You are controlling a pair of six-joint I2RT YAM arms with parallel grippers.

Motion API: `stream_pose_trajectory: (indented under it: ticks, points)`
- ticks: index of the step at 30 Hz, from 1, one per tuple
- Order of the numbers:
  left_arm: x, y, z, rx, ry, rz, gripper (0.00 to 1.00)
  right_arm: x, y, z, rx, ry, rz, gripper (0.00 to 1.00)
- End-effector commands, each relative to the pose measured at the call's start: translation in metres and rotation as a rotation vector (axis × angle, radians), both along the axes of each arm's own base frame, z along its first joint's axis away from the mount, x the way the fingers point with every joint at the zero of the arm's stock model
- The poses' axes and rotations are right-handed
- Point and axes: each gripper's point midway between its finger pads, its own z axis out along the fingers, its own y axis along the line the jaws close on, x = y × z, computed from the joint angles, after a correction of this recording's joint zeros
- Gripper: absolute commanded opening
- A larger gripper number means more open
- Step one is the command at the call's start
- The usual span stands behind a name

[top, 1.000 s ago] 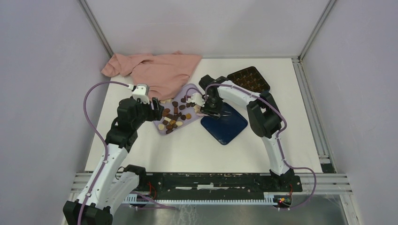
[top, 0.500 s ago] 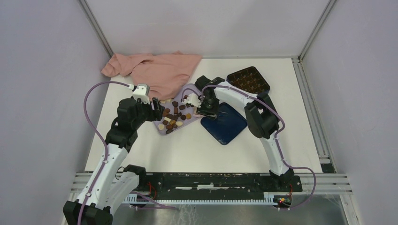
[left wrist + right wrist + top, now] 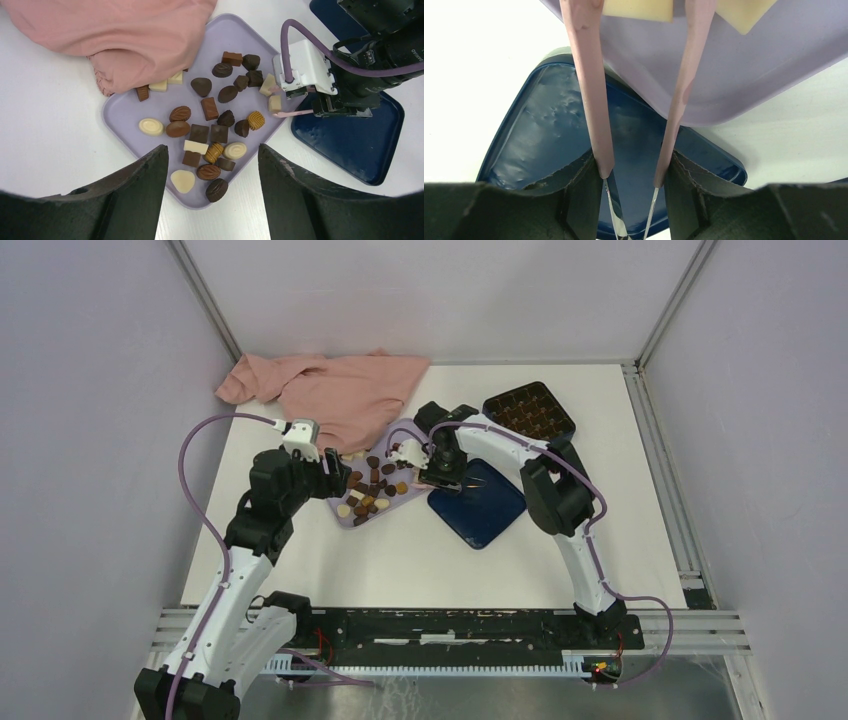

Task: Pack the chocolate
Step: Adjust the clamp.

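Observation:
Many chocolate pieces (image 3: 372,485), dark, brown and cream-white, lie on the lilac tray (image 3: 352,525); they also show in the left wrist view (image 3: 210,107). My left gripper (image 3: 212,152) is open and empty above the tray's near corner. My right gripper (image 3: 634,165) is shut on pink tweezers (image 3: 591,100) at the tray's right edge (image 3: 734,75). The tweezer arms straddle a cream-white piece (image 3: 274,103), seen also in the right wrist view (image 3: 639,9). The tips are out of that view, so I cannot tell whether they pinch it.
A dark blue flat lid (image 3: 480,505) lies under the right gripper, partly beneath the tray. The dark blue box with its grid insert (image 3: 529,410) stands at the back right. A pink cloth (image 3: 330,390) covers part of the tray's far left edge.
My right gripper with the tweezers has shifted slightly left, onto the tray's right edge. The left arm has not moved.

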Motion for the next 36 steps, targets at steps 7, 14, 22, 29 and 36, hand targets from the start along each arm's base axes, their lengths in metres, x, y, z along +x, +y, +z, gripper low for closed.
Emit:
stream_pose_trajectory:
  ticks: [7, 14, 22, 29, 36]
  points:
    - [-0.018, -0.05, 0.053, -0.269, -0.117, -0.217, 0.73, -0.001, 0.014, 0.098, 0.284, -0.043, -0.018, 0.48]
    - [-0.046, -0.078, 0.113, -0.912, -0.182, -0.284, 0.88, -0.043, 0.013, 0.168, 0.597, 0.002, 0.031, 0.48]
    - [-0.03, -0.073, 0.129, -1.146, -0.113, -0.031, 0.95, -0.067, 0.021, 0.209, 0.83, 0.013, 0.013, 0.47]
    - [-0.021, -0.13, 0.118, -1.084, -0.026, 0.07, 0.95, -0.06, 0.024, 0.211, 0.886, 0.04, -0.054, 0.47]
    - [0.003, -0.153, 0.092, -1.011, 0.059, 0.242, 0.94, -0.063, 0.024, 0.21, 0.896, 0.044, -0.058, 0.47]
